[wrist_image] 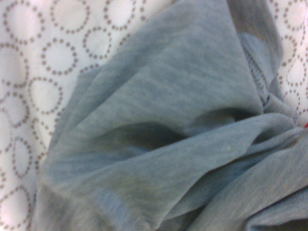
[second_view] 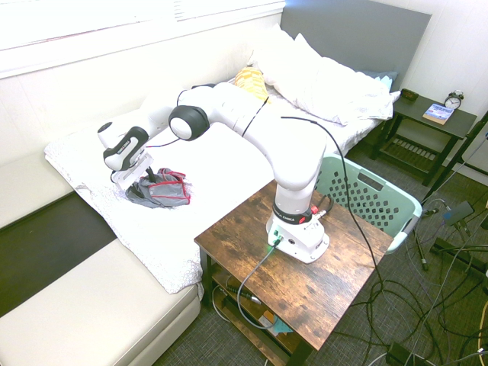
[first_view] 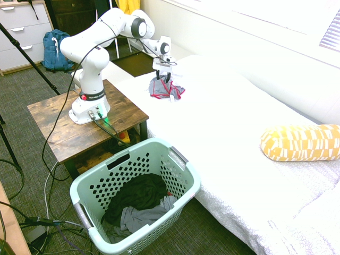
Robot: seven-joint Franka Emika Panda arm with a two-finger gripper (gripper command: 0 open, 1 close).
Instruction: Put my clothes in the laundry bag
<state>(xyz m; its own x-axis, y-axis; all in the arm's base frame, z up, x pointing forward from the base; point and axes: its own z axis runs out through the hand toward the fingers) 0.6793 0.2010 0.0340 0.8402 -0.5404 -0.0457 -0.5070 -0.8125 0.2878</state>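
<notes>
On top of the white bed (first_view: 228,143), near its end by the wooden side table (first_view: 58,119), lying crumpled: the grey garment with red-pink trim (first_view: 166,89), also showing in the second exterior view (second_view: 162,189) and filling most of the wrist view (wrist_image: 183,139) over a sheet printed with dotted rings. Hanging directly over it, pointing downward: the gripper (first_view: 162,78), fingertips dipping right into the folds, seemingly straddling a raised ridge of cloth. Looking somewhat spread in the first exterior view, though impossible to tell from either outside camera whether already pinching the fabric or merely resting around it (dark fingers blending into dark creases). Judging from this, sitting at the grasp step: reaching done, pickup not yet secured, garment not yet lifted clear of the bed. Waiting well apart on the floor, beside the table's near corner and against the bed's edge: the mint-green laundry basket (first_view: 183,159), already holding a black garment (first_view: 135,194) and a plain grey one (first_view: 141,217). Calling next for closing firmly on a bunched fold, rising high enough to clear the bedding and the basket rim, then swinging across the table toward the basket opening before letting go. Worth minding: thin, limp fabric slipping out of a shallow pinch, or trailing and snagging on the rim.
</notes>
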